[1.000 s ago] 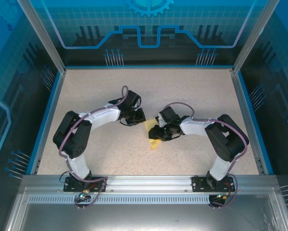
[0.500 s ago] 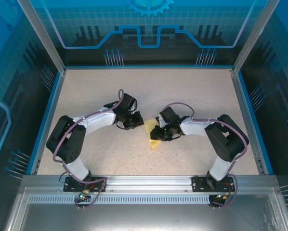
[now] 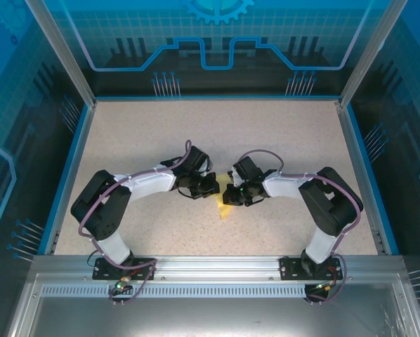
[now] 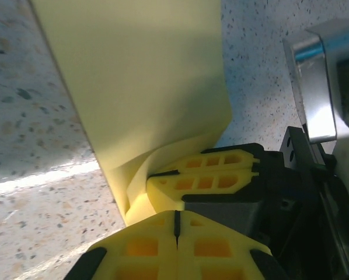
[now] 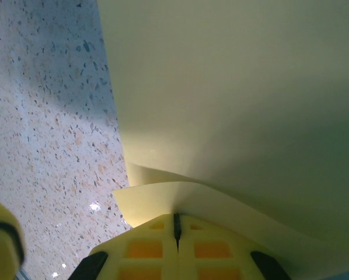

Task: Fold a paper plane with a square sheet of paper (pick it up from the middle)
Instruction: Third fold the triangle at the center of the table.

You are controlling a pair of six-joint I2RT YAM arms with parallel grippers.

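The square sheet of paper [image 3: 225,208] is pale yellow and lies on the table between the two grippers, partly folded. My right gripper [image 3: 230,194] is shut on it: in the right wrist view a curled fold of the sheet [image 5: 233,99] runs straight into the closed fingertips [image 5: 175,217]. My left gripper [image 3: 210,187] is shut too, its tips [image 4: 176,213] beside the sheet [image 4: 145,76] and a little apart from the right gripper's yellow fingers [image 4: 212,175]. No paper shows between the left jaws. The sheet's lower corner rests on the table.
The speckled tabletop [image 3: 280,140] lies open behind and to both sides of the arms. A blue rim [image 3: 69,168] and metal posts bound it. The two wrists nearly touch at the table's middle.
The left gripper swung right and closed in on the paper until it was near the right gripper. The right gripper's jaws shut on the sheet, which lies much as before.
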